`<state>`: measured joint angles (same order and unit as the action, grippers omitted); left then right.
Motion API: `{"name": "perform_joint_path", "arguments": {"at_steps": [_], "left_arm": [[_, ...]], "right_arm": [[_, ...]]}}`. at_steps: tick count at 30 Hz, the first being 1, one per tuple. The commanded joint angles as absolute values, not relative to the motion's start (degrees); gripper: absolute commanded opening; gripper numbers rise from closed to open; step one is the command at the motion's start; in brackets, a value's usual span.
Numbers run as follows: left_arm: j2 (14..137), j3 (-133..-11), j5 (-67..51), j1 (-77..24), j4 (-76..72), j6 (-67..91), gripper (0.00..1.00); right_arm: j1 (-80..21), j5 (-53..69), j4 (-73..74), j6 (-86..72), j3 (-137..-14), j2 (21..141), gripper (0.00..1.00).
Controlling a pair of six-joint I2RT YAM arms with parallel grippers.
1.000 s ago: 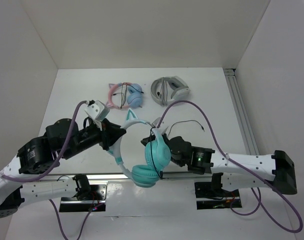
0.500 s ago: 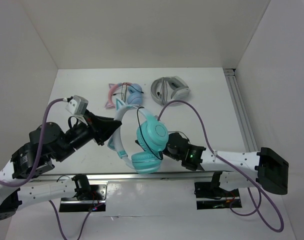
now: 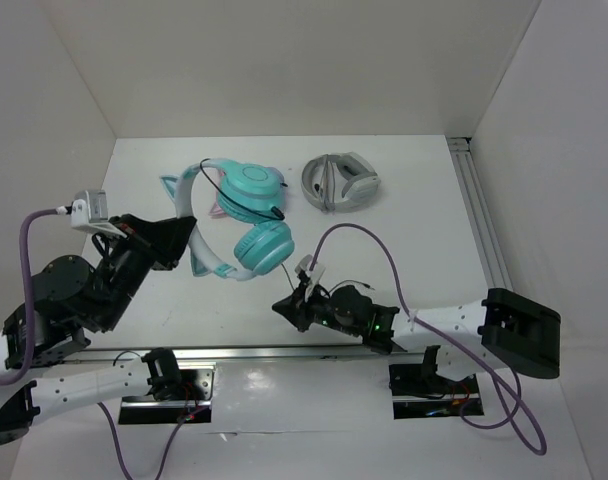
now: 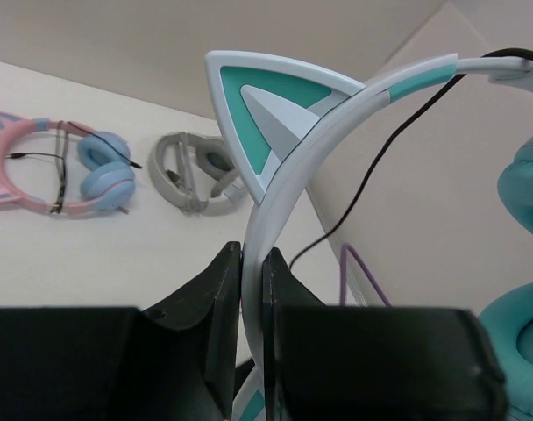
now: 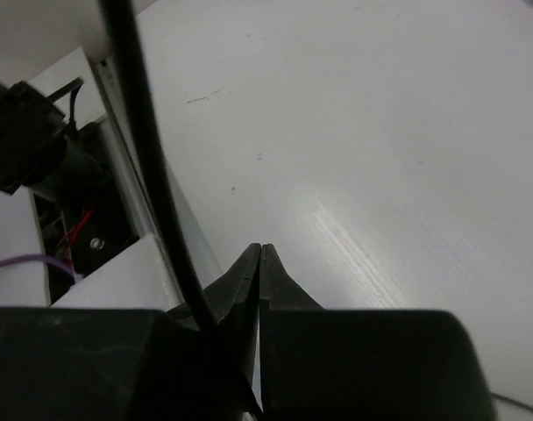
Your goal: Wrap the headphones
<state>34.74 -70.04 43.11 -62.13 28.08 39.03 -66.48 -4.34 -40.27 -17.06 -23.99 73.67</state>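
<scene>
The white table [image 3: 424, 230] lay beneath both arms; the teal headphones [image 3: 264, 247] hung above its left-centre, pale headband [image 4: 284, 184] clamped tight in the left gripper [image 4: 253, 263]; the right gripper [image 3: 287, 307] sat low near the front edge, jaws pressed together; the thin black cable [image 5: 148, 149] ran alongside one finger.

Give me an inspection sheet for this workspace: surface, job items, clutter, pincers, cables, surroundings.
Surface: white table, matte.
Job's things: teal headphones, held up by the headband.
Clutter: pink-and-blue headphones and grey headphones lying at the back.
Grippers: left pincer shut on the headband; right pincer shut, low near the front edge; no hold on the cable can be confirmed.
Cables: thin black cable passes beside the right pincer; purple arm cables loop above the table.
Surroundings: white walls; metal rail on the right.
</scene>
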Motion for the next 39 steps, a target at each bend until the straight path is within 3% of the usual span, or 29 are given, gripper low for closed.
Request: {"name": "perform_joint_path", "arguments": {"at_steps": [1,5,9,12,17,20,21,22,28,35,39], "left_arm": [[35.1,-72.4,52.6,-62.2,23.2,43.1,0.0],[38.1,-75.8,59.5,-62.2,26.4,41.0,0.0],[40.4,-75.8,67.4,-62.2,28.1,40.3,0.0],[42.1,-75.8,71.7,-62.2,28.1,39.8,0.0],[46.6,-75.2,77.2,-62.2,20.1,30.1,0.0],[47.3,-71.6,75.1,-58.4,9.3,20.5,0.0],[48.0,-70.8,73.2,-55.3,8.2,19.4,0.0],[48.0,-70.2,72.0,-53.5,8.2,19.4,0.0],[53.7,-70.9,60.9,-39.6,20.0,28.1,0.0],[58.3,-69.4,59.2,-37.6,26.3,28.9,0.0],[63.8,-72.7,49.2,-35.4,33.6,25.5,0.0]], "right_arm": [[-71.0,-6.9,-48.2,-17.9,-23.7,74.1,0.05],[-75.7,-9.7,-47.5,-17.9,-23.2,74.6,0.05],[-79.9,-12.7,-46.9,-18.5,-22.6,74.6,0.14],[-82.3,-13.9,-46.3,-18.5,-22.6,75.3,0.14],[-85.6,-14.4,-46.3,-19.1,-21.9,74.2,0.14],[-87.8,-15.5,-46.4,-19.1,-21.3,73.0,0.09],[-88.3,-16.1,-45.9,-19.1,-21.3,73.0,0.01],[-89.5,-17.5,-44.1,-19.1,-21.3,71.8,0.0],[-96.7,-26.6,-28.8,-18.0,-28.5,69.7,0.0],[-105.2,-43.6,-8.2,-16.4,-40.5,72.2,0.0],[-106.6,-57.4,7.8,-17.6,-53.0,74.2,0.0]]}}
